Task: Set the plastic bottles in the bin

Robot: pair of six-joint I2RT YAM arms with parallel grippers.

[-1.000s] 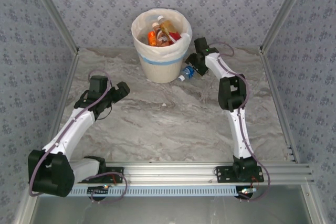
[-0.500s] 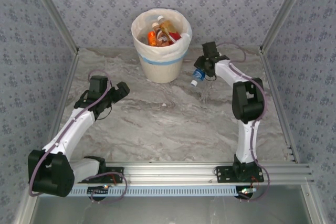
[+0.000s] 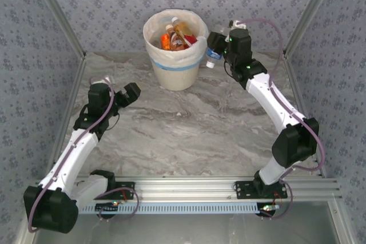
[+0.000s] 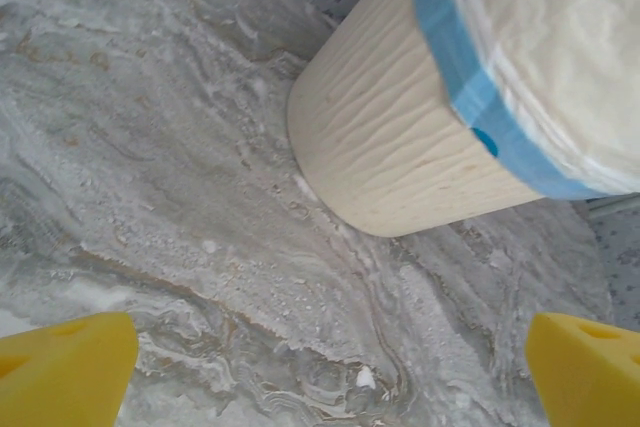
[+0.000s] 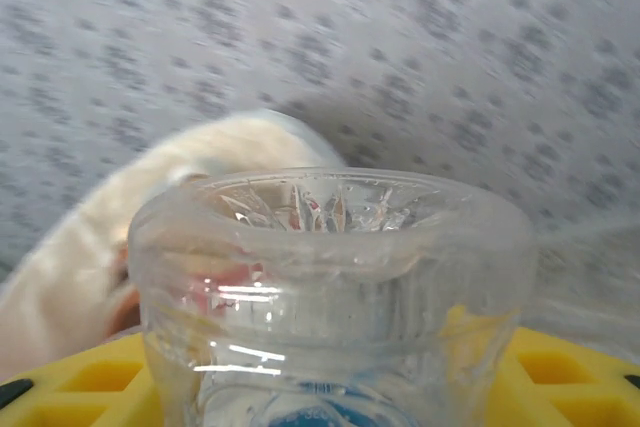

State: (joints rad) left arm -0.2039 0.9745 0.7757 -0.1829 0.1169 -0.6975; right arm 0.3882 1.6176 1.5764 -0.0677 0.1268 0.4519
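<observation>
Bottle (image 3: pixel 213 55), one, in right gripper (image 3: pixel 217 47); one bin (image 3: pixel 175 74)

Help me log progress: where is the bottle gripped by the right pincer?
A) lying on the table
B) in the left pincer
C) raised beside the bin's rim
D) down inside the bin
C: the right pincer holds the clear bottle aloft just right of the bin, at rim height.
</observation>
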